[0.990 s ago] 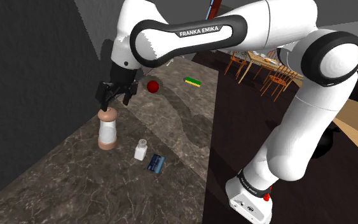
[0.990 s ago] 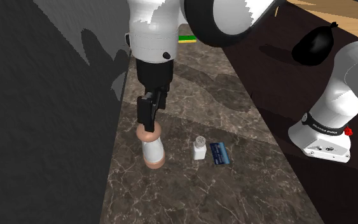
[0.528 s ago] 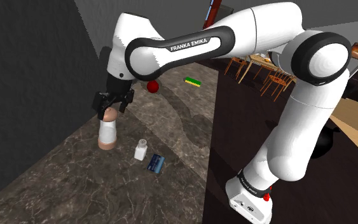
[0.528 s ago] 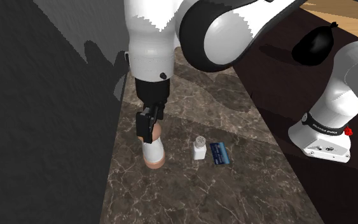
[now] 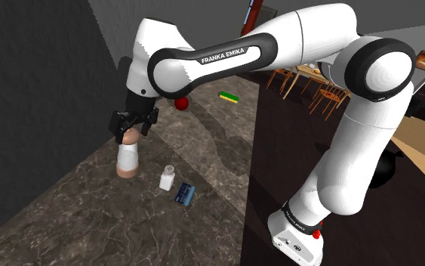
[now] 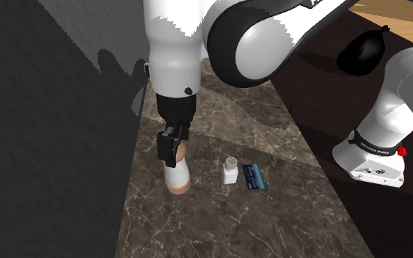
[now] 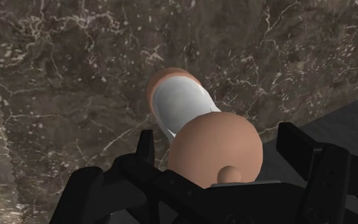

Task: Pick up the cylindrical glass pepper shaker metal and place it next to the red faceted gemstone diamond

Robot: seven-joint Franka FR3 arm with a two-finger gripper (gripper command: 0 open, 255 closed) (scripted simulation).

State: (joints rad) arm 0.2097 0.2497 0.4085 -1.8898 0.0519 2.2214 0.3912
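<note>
My black two-finger gripper [image 5: 133, 127] hangs straight down over the upright cylindrical pepper shaker [image 5: 127, 160], white-bodied with a tan rounded cap and tan foot, which stands on the dark veined stone countertop [image 5: 210, 159] close to its edge along the dark wall. My jaws are spread, one on each side of the tan cap and, as far as I can see, not touching it, since I judge that a pinch there would lift it upright. The red faceted gemstone [image 5: 181, 102] lies farther along that same edge, so the carry should follow the wall.
</note>
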